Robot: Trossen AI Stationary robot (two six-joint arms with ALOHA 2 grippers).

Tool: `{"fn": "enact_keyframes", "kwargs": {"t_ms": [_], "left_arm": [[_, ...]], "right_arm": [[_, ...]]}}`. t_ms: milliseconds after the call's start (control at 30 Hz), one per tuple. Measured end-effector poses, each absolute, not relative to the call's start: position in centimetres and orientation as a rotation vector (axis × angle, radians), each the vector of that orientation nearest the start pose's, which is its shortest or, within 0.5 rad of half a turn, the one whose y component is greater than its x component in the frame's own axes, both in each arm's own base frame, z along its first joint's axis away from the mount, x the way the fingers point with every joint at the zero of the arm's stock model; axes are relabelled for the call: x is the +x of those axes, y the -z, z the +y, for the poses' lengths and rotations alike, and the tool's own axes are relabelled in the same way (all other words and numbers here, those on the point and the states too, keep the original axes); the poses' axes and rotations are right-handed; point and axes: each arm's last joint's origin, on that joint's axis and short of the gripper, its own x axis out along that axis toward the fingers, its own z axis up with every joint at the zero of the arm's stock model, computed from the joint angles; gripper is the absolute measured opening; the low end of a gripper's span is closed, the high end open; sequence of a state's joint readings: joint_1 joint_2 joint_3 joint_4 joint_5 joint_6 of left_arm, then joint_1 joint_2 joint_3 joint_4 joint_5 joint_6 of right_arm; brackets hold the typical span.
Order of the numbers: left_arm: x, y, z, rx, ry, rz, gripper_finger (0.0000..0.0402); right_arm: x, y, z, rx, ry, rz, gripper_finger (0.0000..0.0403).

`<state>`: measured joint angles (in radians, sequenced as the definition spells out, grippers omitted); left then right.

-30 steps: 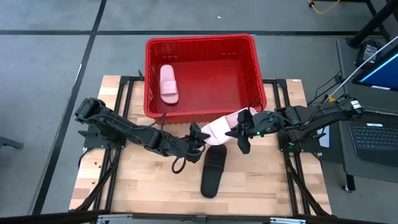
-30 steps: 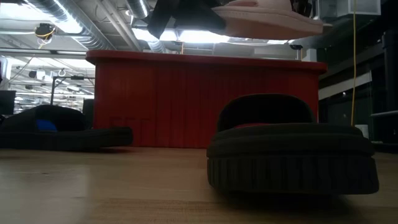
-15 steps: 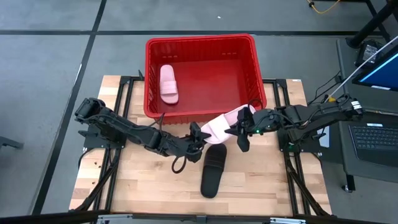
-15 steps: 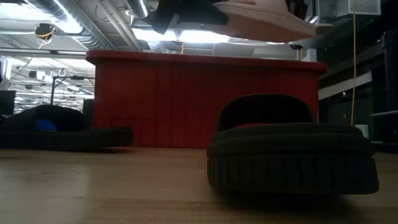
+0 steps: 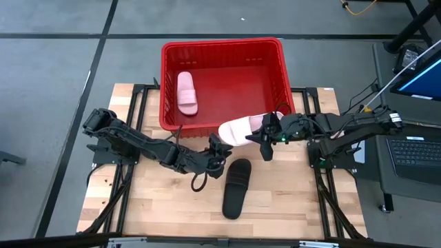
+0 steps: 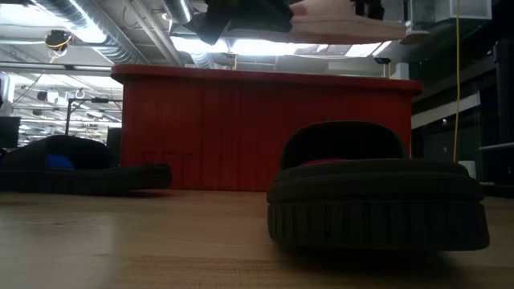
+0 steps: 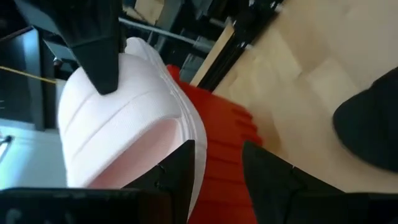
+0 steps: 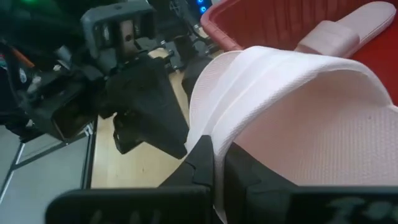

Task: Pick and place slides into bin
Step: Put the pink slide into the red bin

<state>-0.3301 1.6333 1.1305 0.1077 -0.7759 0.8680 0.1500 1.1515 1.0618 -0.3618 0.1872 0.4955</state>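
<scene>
My right gripper (image 5: 265, 134) is shut on a pale pink slide (image 5: 241, 129), held in the air just in front of the red bin's (image 5: 220, 45) near wall. My left gripper (image 5: 215, 145) is open close beside that slide's free end; in the left wrist view the slide (image 7: 124, 118) is next to one finger, and I cannot tell whether they touch. A second pink slide (image 5: 187, 93) lies flat on the bin floor. One black slide (image 5: 236, 187) lies sole-down on the table. Another black slide (image 6: 80, 172) shows only in the low view. My right gripper pinches the pink slide's wide strap at its edge (image 8: 230, 124) between its two fingers. One finger (image 7: 93, 43) lies on the strap's outer face. The fingers come level from the table's right. The slide is lifted clear, about level, reaching toward the table's left.
The bin stands at the table's far edge, its near wall (image 6: 241, 136) just behind the held slide. Black frame rails run along both table sides. A laptop and monitor (image 5: 420, 76) stand off the table's right. Bare wood lies toward the near edge (image 5: 158, 207).
My right gripper has gone up and toward the bin's near wall with the pink slide. The slide has turned from slanting to lying along the bin wall, its free end now farther toward the table's left.
</scene>
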Motion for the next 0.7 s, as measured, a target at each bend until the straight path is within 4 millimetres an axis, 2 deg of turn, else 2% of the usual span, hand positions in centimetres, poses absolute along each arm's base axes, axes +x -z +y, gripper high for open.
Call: {"fn": "enact_keyframes", "kwargs": {"t_ms": [433, 700], "left_arm": [[34.67, -26.86, -9.36, 1.196, -0.394, 0.610, 0.0127], [34.67, -26.83, -9.32, 1.192, -0.394, 0.612, 0.0127]], "right_arm": [[24.52, -33.86, 3.35, 0.441, 0.105, 0.462, 0.0011], [24.53, -33.87, 3.36, 0.440, 0.100, 0.462, 0.0011]]}}
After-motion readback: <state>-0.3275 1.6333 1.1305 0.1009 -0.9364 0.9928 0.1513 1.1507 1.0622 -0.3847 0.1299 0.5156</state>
